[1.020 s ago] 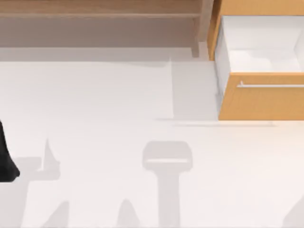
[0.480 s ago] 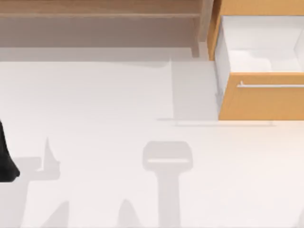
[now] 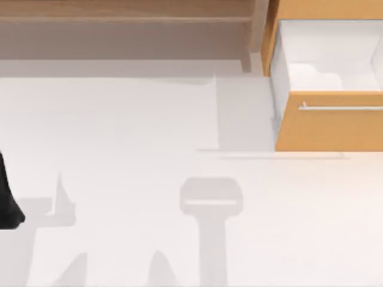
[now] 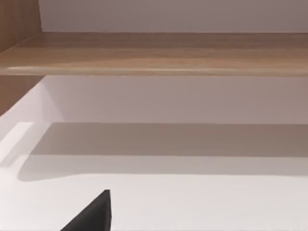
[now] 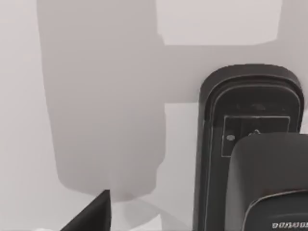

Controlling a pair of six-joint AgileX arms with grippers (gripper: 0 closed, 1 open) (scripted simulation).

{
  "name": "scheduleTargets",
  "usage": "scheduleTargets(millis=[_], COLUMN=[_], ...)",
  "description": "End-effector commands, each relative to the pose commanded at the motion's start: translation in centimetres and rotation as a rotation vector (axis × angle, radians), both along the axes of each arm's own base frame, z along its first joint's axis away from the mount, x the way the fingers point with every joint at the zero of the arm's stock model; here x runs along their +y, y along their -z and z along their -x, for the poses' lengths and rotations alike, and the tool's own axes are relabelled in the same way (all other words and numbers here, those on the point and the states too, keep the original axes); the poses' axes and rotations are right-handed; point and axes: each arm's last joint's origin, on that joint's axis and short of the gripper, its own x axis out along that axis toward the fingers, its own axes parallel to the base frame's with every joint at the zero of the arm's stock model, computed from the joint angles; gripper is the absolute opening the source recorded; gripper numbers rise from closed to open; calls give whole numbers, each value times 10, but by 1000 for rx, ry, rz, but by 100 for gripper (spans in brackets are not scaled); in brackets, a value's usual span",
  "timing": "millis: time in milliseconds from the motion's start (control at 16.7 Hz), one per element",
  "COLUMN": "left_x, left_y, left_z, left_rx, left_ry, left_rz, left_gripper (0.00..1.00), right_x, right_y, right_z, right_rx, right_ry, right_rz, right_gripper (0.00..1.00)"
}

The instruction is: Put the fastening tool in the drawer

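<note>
The drawer (image 3: pixel 335 122) stands pulled open at the table's back right. It has an orange-brown front, a silver bar handle (image 3: pixel 341 108) and a white inside (image 3: pixel 329 57) with nothing in it. A long black thing with a rounded end (image 5: pixel 250 144) lies on the white table in the right wrist view; I cannot tell whether it is the fastening tool. One black finger (image 5: pixel 94 214) of my right gripper shows beside it, apart from it. My left arm (image 3: pixel 7 203) is parked at the table's left edge, with one finger (image 4: pixel 94 214) facing the shelf.
A long brown wooden shelf (image 3: pixel 125 15) runs along the back left, with its post (image 3: pixel 254 36) next to the drawer; the shelf board (image 4: pixel 159 55) also faces the left wrist camera. Grey shadows lie across the white table (image 3: pixel 131 119).
A shadow at the table's front right corner has slid out of the top view. The drawer and the left arm have not moved.
</note>
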Motion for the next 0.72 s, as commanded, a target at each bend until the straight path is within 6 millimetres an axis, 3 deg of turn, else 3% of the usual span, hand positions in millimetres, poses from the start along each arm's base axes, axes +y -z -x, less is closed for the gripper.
scheduleTargets(millis=[60, 720], left_x=[0, 0], left_y=[0, 0], left_z=[0, 0], left_rx=[0, 0], left_ry=[0, 0], left_rz=[0, 0], left_gripper=[100, 100], right_x=[0, 0], right_y=[0, 0], right_z=[0, 0], right_rx=[0, 0], right_ry=[0, 0], right_rz=[0, 0], right_gripper=[100, 17])
